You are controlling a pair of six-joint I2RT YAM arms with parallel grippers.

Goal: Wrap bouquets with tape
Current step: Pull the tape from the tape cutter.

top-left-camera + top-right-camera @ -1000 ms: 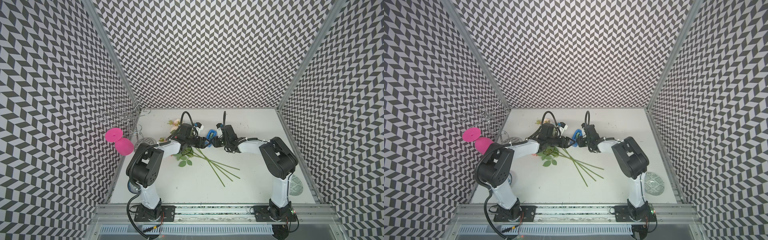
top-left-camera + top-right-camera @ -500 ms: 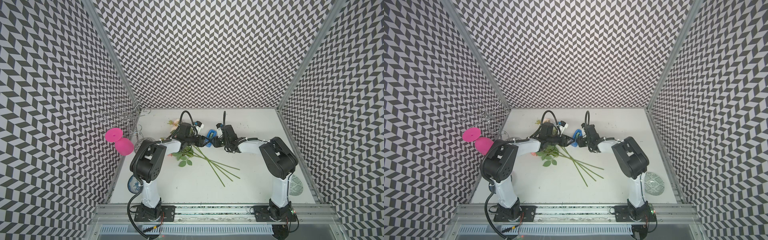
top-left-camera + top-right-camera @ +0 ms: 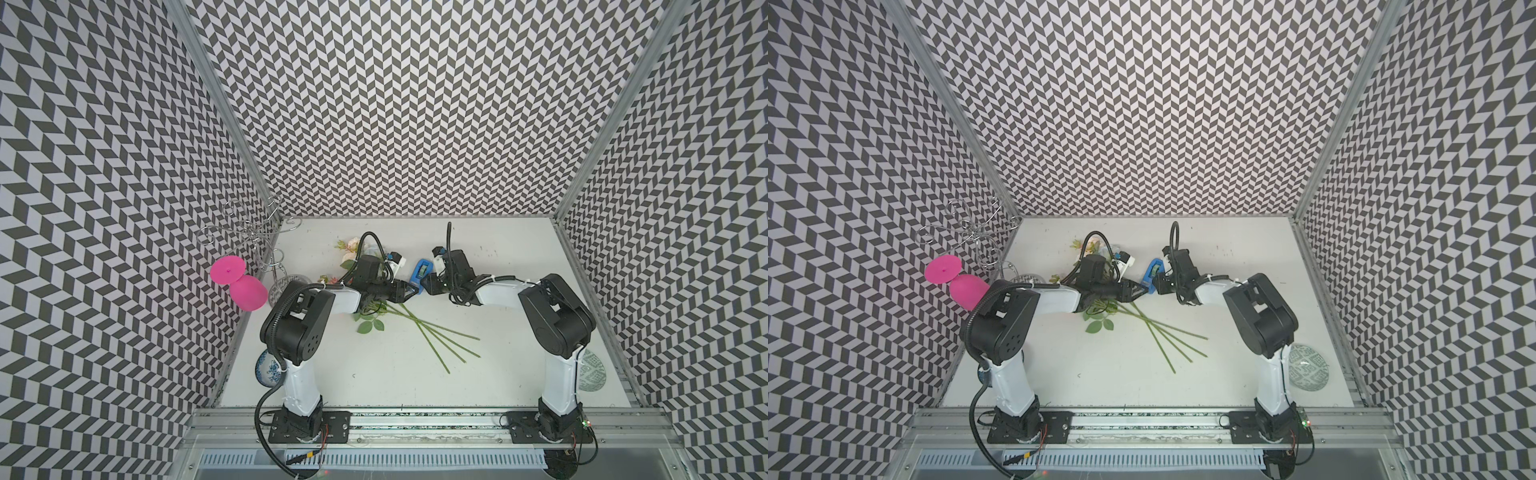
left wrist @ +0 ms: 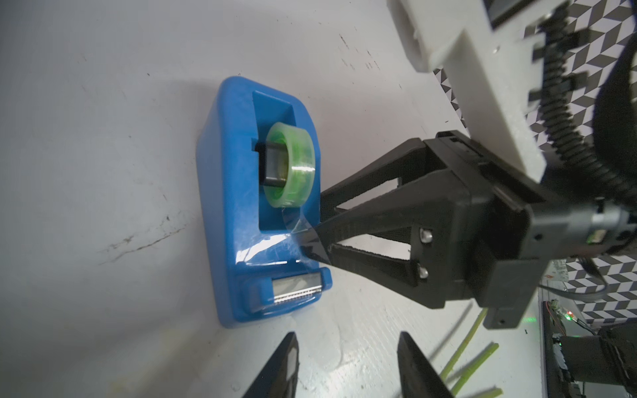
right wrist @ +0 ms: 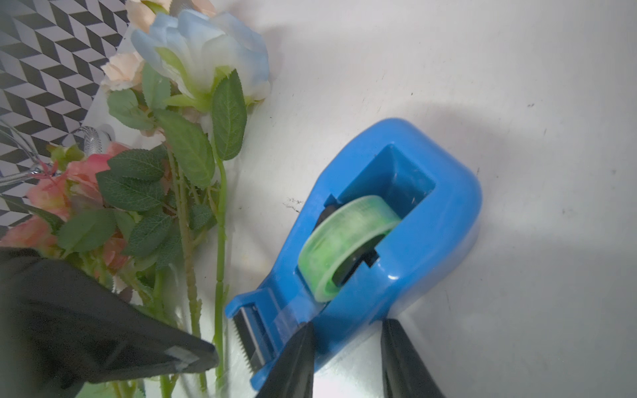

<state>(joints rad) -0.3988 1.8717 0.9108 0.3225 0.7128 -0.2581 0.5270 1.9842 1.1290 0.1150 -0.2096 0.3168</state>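
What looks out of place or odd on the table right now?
The clear tape strip looks odd. Past the green roll it lies skewed and wrinkled across the nose of the blue dispenser and clings to a fingertip of the right gripper, rather than running straight onto the serrated cutter.

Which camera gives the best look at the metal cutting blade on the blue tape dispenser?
The left wrist view: the cutting blade faces the camera, teeth sharp and unobstructed. The right wrist view shows the blade only edge-on. In both top views the tape dispenser is too small to show it.
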